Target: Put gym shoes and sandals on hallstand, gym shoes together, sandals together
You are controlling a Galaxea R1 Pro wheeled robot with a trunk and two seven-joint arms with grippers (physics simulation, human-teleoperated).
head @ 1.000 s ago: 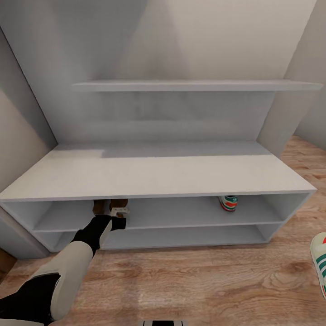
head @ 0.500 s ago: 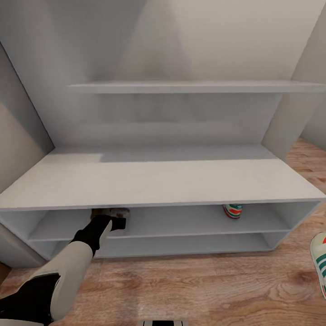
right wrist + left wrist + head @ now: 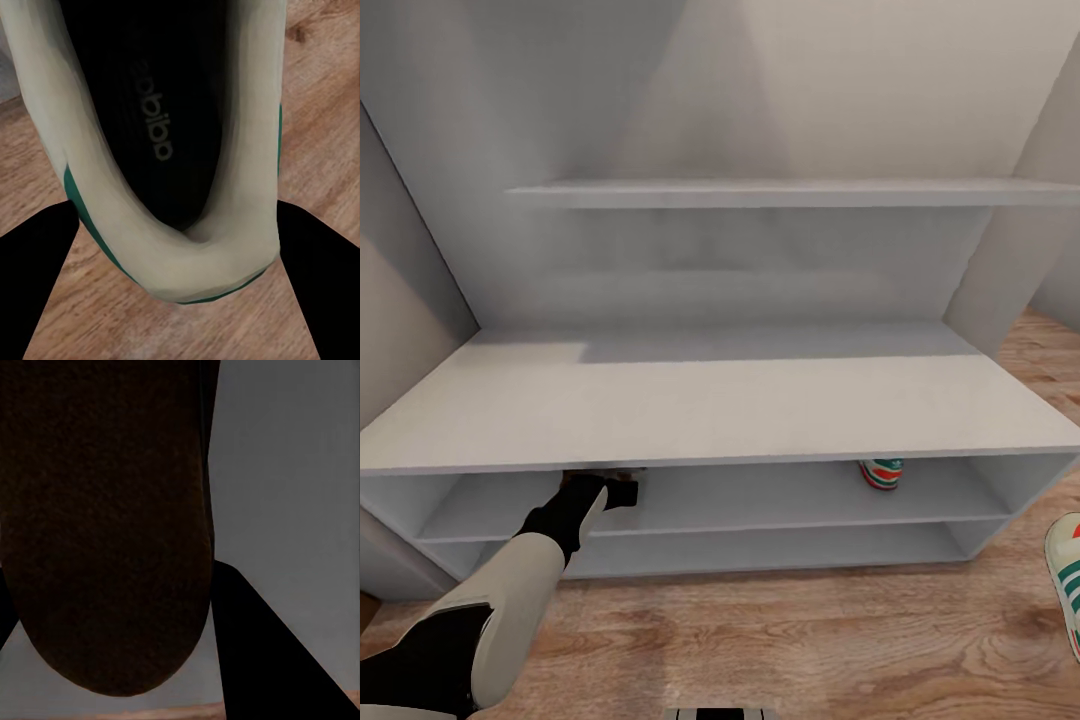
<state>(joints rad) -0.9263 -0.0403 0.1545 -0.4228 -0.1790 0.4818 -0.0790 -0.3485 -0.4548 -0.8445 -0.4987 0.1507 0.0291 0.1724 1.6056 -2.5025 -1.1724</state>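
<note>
Sandal (image 3: 105, 525): dark brown sole close against my left wrist camera, between the left hand's (image 3: 622, 490) black fingers (image 3: 270, 652); it looks gripped, though contact itself is hidden. From the head view that hand reaches into the upper tier of the shoe rack (image 3: 710, 415), left side, under the top board. One sneaker (image 3: 881, 472) sits on the same tier, well to the right. Second sneaker (image 3: 169, 150), heel end, lies between the right hand's fingers (image 3: 37, 285) above the wood floor (image 3: 810, 640); I cannot tell whether they clamp it. It also shows at the head view's right edge.
</note>
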